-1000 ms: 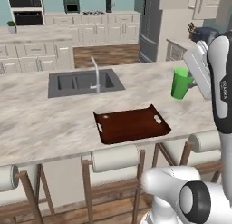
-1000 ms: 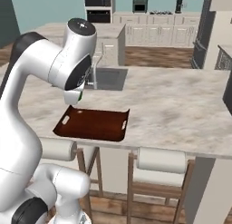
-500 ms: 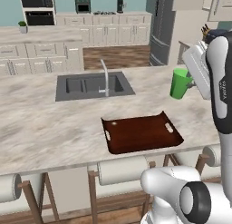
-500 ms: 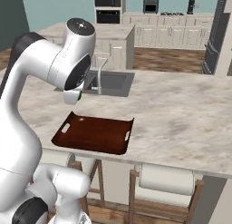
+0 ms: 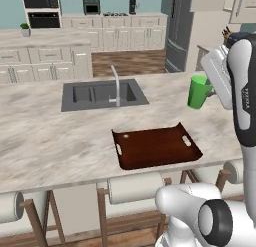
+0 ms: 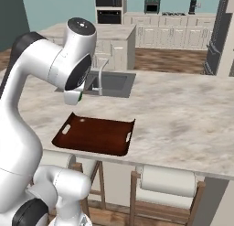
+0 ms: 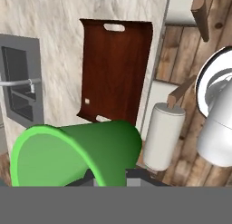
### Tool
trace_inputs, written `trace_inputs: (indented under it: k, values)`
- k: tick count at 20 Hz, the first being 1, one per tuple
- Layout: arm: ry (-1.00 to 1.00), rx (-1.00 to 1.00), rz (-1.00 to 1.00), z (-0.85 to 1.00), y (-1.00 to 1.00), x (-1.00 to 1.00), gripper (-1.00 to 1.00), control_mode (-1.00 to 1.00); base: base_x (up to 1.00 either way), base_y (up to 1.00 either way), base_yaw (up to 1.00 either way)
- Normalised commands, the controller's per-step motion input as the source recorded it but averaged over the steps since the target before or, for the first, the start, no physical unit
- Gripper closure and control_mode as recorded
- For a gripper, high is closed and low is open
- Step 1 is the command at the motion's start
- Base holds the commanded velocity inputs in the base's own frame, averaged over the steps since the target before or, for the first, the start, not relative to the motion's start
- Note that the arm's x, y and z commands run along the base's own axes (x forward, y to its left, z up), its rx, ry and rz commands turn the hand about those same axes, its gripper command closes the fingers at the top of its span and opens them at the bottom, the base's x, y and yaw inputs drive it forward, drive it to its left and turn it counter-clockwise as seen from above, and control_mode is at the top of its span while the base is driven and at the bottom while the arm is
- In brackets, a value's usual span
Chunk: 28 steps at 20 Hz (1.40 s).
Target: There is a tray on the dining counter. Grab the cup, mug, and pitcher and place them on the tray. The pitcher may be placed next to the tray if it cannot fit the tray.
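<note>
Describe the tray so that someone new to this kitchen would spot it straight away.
Start at the long beige marble dining counter with the sunken grey sink and faucet. On the near side of the sink, by the counter's front edge above the stools, lies the tray. It is the flat, dark reddish-brown rectangle with a raised rim and cut-out handles; nothing lies on it.

Your arm (image 6: 41, 78) is glossy white, built of thick rounded links with dark grey bands at the joints. In the left base view you see small light lettering on a dark band running down the slim upper link, and a dark ringed joint cap low on the base (image 5: 215, 222). The base is white and bulbous too. In the right base view a round grey cap tops the wrist.
</note>
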Motion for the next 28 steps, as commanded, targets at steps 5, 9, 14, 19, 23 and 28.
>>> trace_inputs:
  k: [5, 9, 14, 19, 23, 28]
  values:
    - [0.02, 0.00, 0.00, -0.02, 0.00, 0.33, 1.00, -1.00, 0.09, 0.00, 0.00]
    - [0.07, 0.00, 0.01, -0.30, 0.00, 0.37, 1.00, -1.00, 0.00, 0.00, 0.00]
    - [0.08, -0.03, 0.04, -0.46, 0.07, 0.41, 1.00, -1.00, 0.00, 0.00, 0.00]
    - [0.12, -0.02, 0.04, -0.57, 0.44, 0.41, 1.00, -1.00, 0.00, 0.00, 0.00]
    - [0.00, -0.04, 0.03, -0.46, 0.46, 0.24, 1.00, -1.00, 0.00, 0.00, 0.00]
    - [-0.03, -0.01, 0.01, -0.34, 0.32, 0.12, 1.00, -1.00, 0.00, 0.00, 0.00]
